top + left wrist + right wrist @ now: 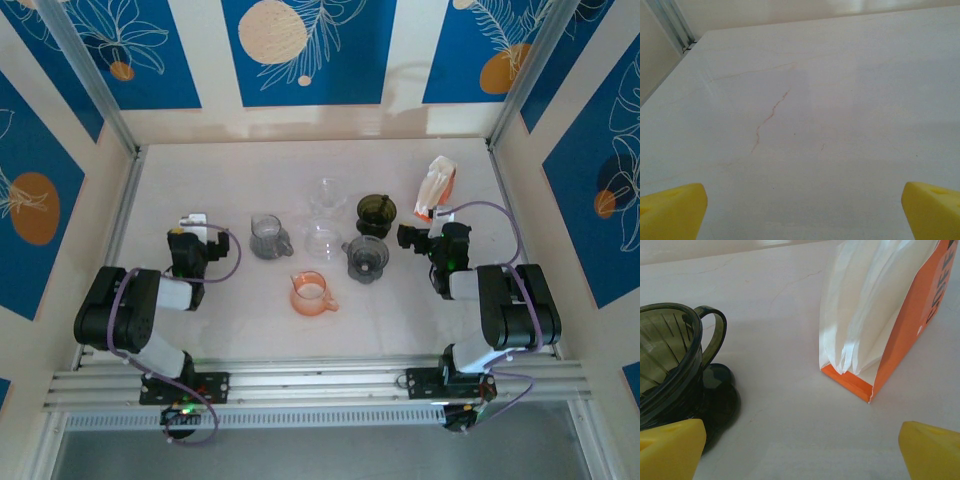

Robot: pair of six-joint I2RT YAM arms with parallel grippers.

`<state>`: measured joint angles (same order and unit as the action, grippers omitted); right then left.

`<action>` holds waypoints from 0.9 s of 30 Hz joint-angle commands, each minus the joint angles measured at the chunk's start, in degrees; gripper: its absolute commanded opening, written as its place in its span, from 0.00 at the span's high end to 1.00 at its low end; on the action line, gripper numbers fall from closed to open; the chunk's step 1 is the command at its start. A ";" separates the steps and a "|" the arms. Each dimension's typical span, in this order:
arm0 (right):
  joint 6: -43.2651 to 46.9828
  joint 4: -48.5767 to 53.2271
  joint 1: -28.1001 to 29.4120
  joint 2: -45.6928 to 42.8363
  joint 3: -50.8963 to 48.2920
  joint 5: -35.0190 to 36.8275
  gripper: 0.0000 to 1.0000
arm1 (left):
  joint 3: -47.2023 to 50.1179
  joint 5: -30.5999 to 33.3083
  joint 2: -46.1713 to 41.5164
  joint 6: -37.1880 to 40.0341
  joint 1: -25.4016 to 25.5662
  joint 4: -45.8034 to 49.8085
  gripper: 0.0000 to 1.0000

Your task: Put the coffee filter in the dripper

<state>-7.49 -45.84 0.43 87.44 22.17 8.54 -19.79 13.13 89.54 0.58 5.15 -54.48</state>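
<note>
Bench point(240, 330) layout at the start of filter placement. The filter pack point(875, 315), an orange carton standing upright toward the far right corner, has an open face showing its white paper filters point(860, 305) packed on edge, a position that probably lets a single sheet be pinched from the front. Dark capitals run up the carton's side but are cut off by the frame. They may be part of "COFFEE", though this cannot be confirmed. The dark green dripper point(670, 365) stands upright just left of the pack, mouth up and ready to receive a filter, and no filter is in it yet. Further drippers and jugs, grey point(270, 238), clear point(322, 240) and orange point(312, 293), cluster mid-bench. The right pincer point(800, 450) faces the gap between dripper and pack, its yellow fingertips point(670, 445) spread wide and holding nothing. The left pincer point(800, 210) is likewise agape over bare bench near the left edge.
</note>
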 commanded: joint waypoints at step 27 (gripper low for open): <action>-2.13 23.08 2.01 -9.55 10.09 6.79 0.01 | -6.50 8.03 -15.79 -3.43 0.36 20.67 0.00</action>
<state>-8.43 -29.36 1.54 79.94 31.18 12.34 -24.67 18.61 76.69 -0.78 5.17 -40.18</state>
